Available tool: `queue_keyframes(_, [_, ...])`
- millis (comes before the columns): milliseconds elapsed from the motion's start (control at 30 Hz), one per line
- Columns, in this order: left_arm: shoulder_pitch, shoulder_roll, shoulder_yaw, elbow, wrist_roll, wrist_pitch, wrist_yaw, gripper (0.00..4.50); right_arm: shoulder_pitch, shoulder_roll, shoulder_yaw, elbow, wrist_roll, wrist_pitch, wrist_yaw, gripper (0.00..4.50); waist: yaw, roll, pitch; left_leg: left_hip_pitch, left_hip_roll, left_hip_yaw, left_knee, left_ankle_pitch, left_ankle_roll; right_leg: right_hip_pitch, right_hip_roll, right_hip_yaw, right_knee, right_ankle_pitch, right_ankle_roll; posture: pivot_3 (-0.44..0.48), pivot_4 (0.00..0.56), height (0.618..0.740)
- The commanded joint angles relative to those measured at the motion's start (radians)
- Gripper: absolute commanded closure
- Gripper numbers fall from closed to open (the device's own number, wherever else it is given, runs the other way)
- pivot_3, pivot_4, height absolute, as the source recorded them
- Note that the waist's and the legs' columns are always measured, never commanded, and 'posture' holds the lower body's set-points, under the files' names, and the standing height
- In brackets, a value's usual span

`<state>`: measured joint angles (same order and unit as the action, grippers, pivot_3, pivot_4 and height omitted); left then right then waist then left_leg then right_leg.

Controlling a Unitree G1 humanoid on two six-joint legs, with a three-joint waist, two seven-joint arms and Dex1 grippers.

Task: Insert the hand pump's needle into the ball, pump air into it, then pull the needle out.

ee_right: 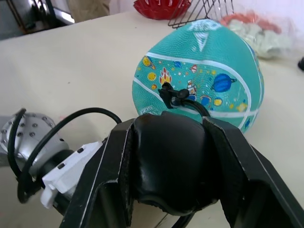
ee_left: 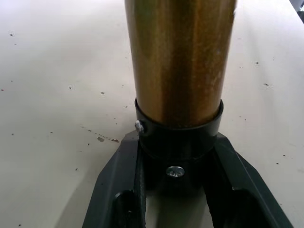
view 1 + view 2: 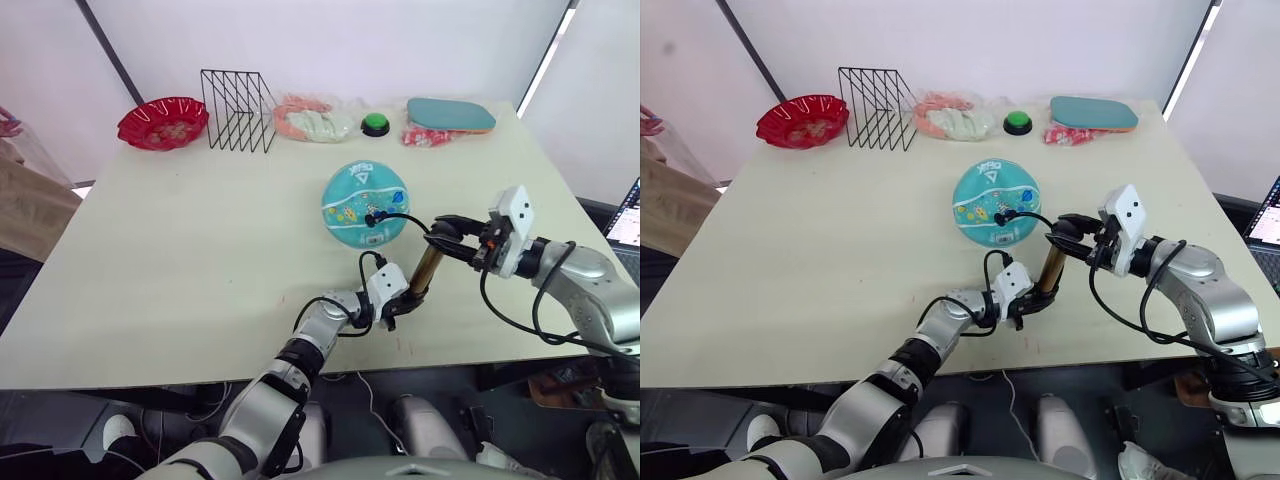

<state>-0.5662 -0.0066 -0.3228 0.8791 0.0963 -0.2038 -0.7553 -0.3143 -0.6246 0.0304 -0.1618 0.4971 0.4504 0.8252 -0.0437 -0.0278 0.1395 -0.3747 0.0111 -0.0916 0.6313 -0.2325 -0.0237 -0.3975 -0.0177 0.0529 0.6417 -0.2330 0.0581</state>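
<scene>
The needle itself is too small to make out; only its black fitting shows against the ball, whose far side is hidden. The hand pump is cut off by the left wrist picture's edge, and its black base sits partly hidden between the left pincer fingers. The pump's handle is largely covered by the right pincer.

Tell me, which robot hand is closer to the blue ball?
The right. The right gripper is shut on the pump handle just beside the ball. The left gripper clamps the pump's bottom end, farther from the ball.
</scene>
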Motion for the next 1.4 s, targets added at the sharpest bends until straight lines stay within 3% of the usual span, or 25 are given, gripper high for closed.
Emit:
queue_keyframes(33, [0.024, 0.007, -0.003, 0.044, 0.012, 0.034, -0.009, 3.43, 0.047, -0.019, 0.075, 0.035, -0.042, 0.071, 0.035, 2.86, 0.0, 0.0, 0.0, 0.0, 0.0, 0.0, 0.0, 0.0, 0.0, 0.0, 0.0, 0.0, 0.0, 0.0, 0.0, 0.0, 0.15, 0.74])
queue_keyframes(267, [0.026, 0.007, -0.004, 0.05, 0.015, 0.029, -0.009, 3.43, -0.063, -0.108, -0.101, -0.111, 0.117, 0.207, 0.038, 2.86, 0.006, 0.004, 0.005, -0.005, -0.001, -0.001, 0.0, 0.0, 0.0, -0.004, -0.001, 0.0, -0.001, 0.0, 0.0, 0.0, 0.15, 0.74])
queue_keyframes(367, [0.026, 0.007, -0.003, 0.056, 0.016, 0.024, -0.01, 3.43, -0.194, -0.172, -0.22, -0.182, 0.267, 0.357, -0.006, 2.86, 0.011, 0.011, 0.013, -0.01, -0.004, 0.0, 0.001, 0.0, 0.0, -0.007, -0.003, 0.001, -0.001, 0.001, 0.001, 0.0, 0.15, 0.74])
queue_keyframes(433, [0.025, 0.006, -0.004, 0.059, 0.015, 0.021, -0.01, 3.43, -0.244, -0.191, -0.264, -0.199, 0.321, 0.407, -0.027, 2.86, 0.013, 0.016, 0.019, -0.012, -0.005, 0.0, 0.001, 0.0, 0.0, -0.009, -0.005, 0.001, -0.001, 0.003, 0.004, 0.0, 0.15, 0.74])
queue_keyframes(733, [0.023, 0.005, -0.007, 0.068, 0.015, 0.012, -0.017, 3.43, -0.386, -0.219, -0.372, -0.178, 0.455, 0.545, -0.12, 2.86, 0.016, 0.015, 0.02, -0.019, -0.006, -0.001, 0.002, 0.0, 0.0, -0.015, -0.005, 0.0, -0.001, 0.003, 0.005, 0.0, 0.15, 0.74])
queue_keyframes(1067, [0.03, 0.013, -0.006, 0.055, 0.011, 0.014, -0.022, 3.43, -0.211, -0.162, -0.213, -0.208, 0.334, 0.452, -0.093, 2.86, 0.008, 0.014, 0.018, -0.017, -0.005, -0.001, 0.002, 0.0, 0.0, -0.014, -0.004, 0.0, 0.0, 0.003, 0.005, 0.0, 0.15, 0.74])
queue_keyframes(1400, [0.047, 0.012, -0.007, 0.021, 0.007, 0.028, -0.013, 3.43, 0.034, -0.013, 0.135, -0.015, -0.007, 0.171, -0.041, 2.86, 0.0, 0.004, 0.004, -0.004, 0.0, 0.0, -0.001, 0.0, 0.0, -0.005, 0.0, 0.0, 0.0, 0.0, 0.0, 0.0, 0.15, 0.74])
